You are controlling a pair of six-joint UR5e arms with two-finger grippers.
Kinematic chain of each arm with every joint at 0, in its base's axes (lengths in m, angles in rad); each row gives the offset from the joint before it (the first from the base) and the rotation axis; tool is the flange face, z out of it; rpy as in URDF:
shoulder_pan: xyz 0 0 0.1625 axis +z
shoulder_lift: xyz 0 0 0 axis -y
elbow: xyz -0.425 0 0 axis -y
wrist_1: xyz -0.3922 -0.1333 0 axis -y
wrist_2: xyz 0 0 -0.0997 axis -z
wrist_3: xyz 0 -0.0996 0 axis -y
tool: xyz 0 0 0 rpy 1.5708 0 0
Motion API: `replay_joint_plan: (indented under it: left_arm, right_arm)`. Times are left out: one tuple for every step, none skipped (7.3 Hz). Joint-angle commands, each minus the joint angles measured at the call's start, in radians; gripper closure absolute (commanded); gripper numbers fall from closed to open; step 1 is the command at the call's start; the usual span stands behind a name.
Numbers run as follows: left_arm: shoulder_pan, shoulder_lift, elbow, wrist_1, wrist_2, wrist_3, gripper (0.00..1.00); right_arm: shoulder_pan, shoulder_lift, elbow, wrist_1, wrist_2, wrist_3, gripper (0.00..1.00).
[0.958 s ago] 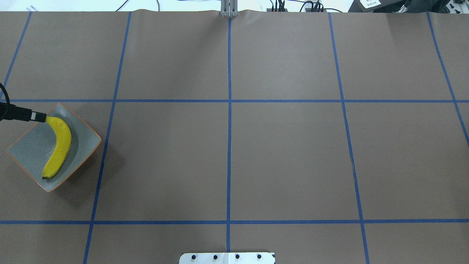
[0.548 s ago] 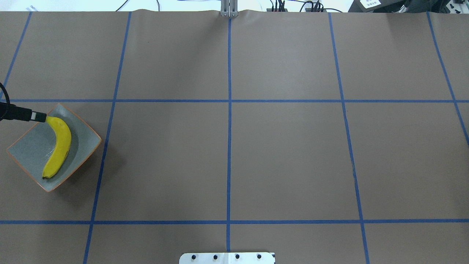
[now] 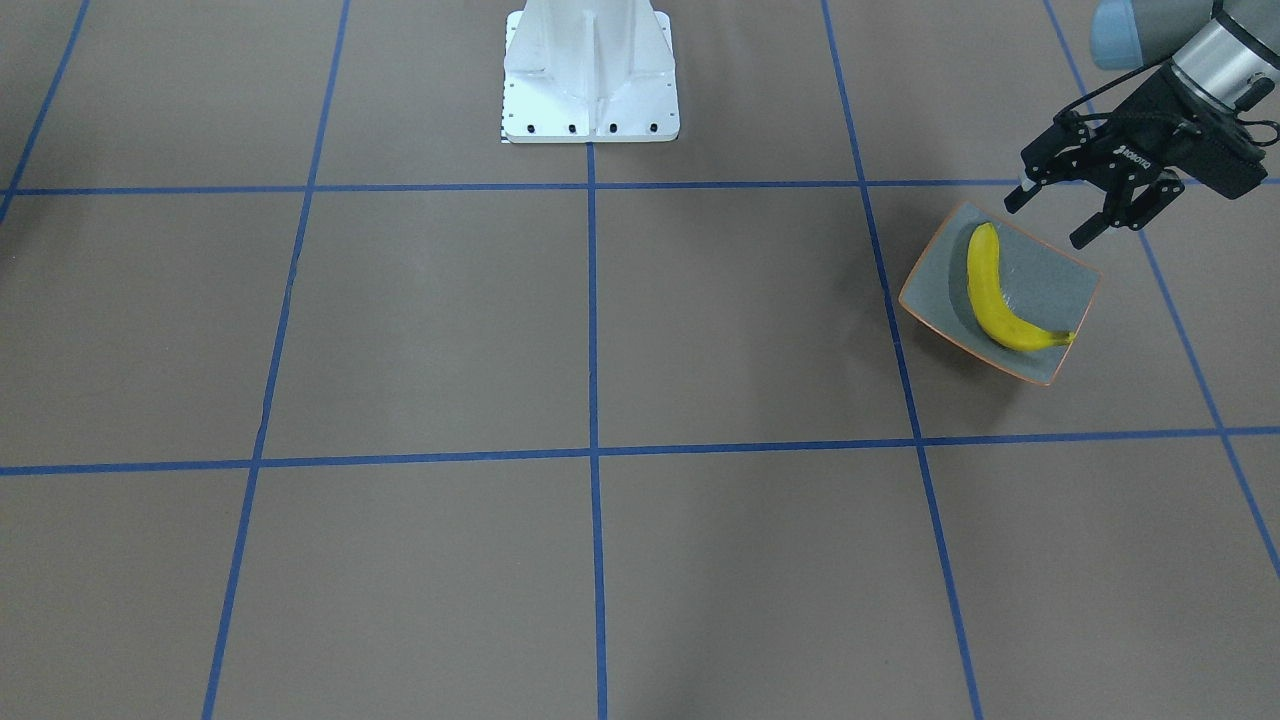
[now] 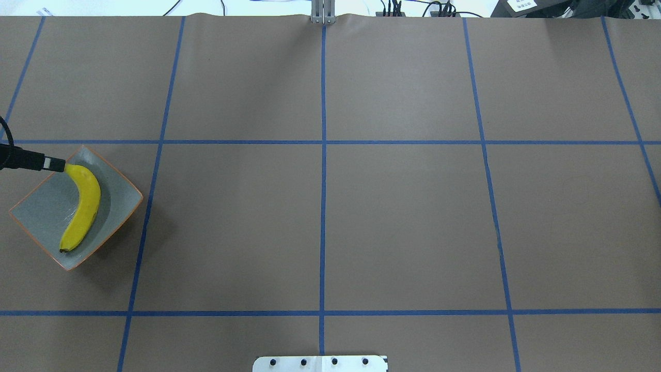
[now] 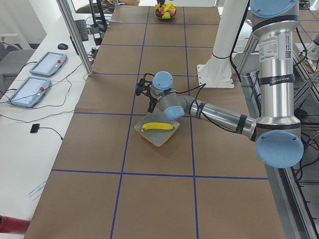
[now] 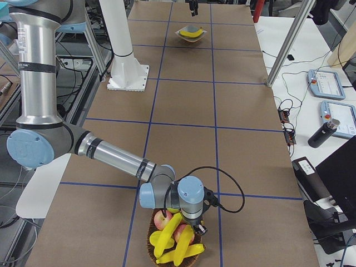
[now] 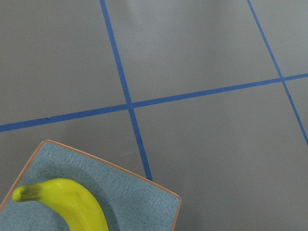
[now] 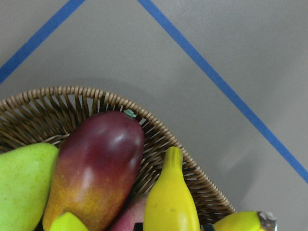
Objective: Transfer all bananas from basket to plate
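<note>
One yellow banana (image 3: 990,295) lies in the square grey-blue plate (image 3: 1040,290) with an orange rim, at the table's left end (image 4: 41,212). My left gripper (image 3: 1048,220) is open and empty, hovering well above the plate's robot-side edge. The left wrist view shows the banana's stem end (image 7: 72,202) on the plate (image 7: 130,197). My right gripper (image 6: 194,227) hangs low over the wicker basket (image 6: 153,245) holding the other bananas (image 6: 167,236); it has closed on one of them. The right wrist view shows a banana (image 8: 171,202) at the basket's rim (image 8: 72,94).
The basket also holds a red-green mango (image 8: 96,173), a green pear (image 8: 19,187) and a reddish fruit (image 6: 161,218). The robot's white base (image 3: 590,70) stands at mid table. Blue tape lines grid the brown tabletop. A metal post (image 4: 323,13) stands at the far edge.
</note>
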Motion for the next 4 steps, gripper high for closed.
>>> replay_joint_plan:
  left_arm:
    - [0.001, 0.003, 0.001, 0.000, 0.000, 0.000, 0.00]
    - [0.001, 0.003, 0.001, 0.000, 0.000, 0.000, 0.00]
    - [0.001, 0.003, 0.001, 0.002, 0.000, 0.000, 0.00]
    - [0.001, 0.003, 0.001, 0.000, 0.000, 0.000, 0.00]
  right_arm:
    - [0.015, 0.020, 0.017, -0.018, 0.001, 0.001, 1.00]
    - [0.047, 0.073, 0.044, -0.109, -0.001, 0.002, 1.00]
    - [0.068, 0.119, 0.095, -0.229, -0.001, 0.010, 1.00]
    - [0.088, 0.179, 0.132, -0.339, -0.002, 0.019, 1.00]
